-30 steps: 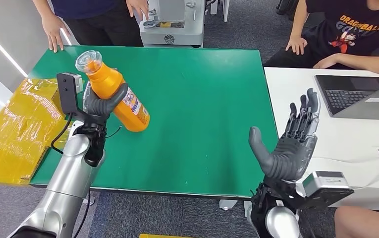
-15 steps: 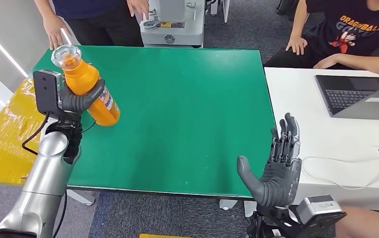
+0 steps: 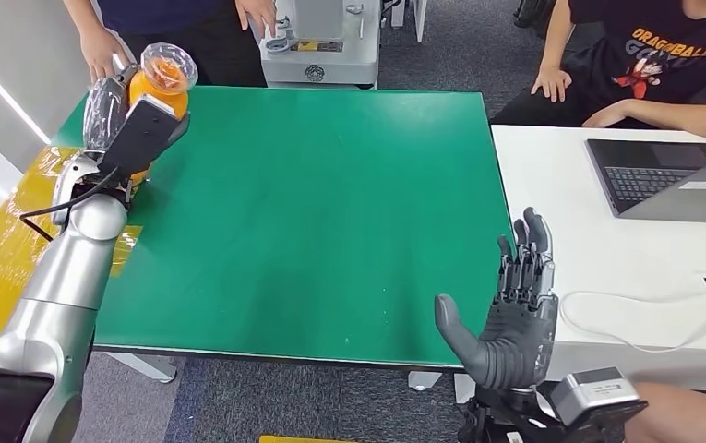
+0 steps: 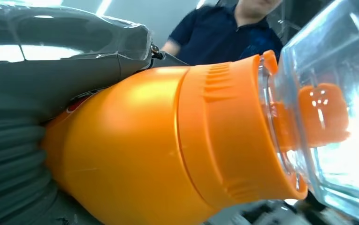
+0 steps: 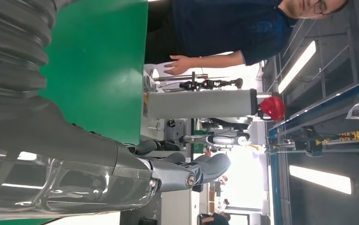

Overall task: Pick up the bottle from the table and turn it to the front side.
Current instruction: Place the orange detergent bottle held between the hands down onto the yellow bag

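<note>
Head view, near edge first: right hand (image 3: 515, 318) hovers palm-up over the green surface (image 3: 330, 212), fingers spread, holding nothing, lower than a second ago. Further back on the robot's left, left hand (image 3: 109, 115) grips the orange bottle (image 3: 160, 78), now shifted slightly back toward the far left corner and rotated, clear cap up. Bottle is lifted clear; the turn looks underway or nearly done. A person's hand (image 3: 100, 55) rests just behind.
</note>
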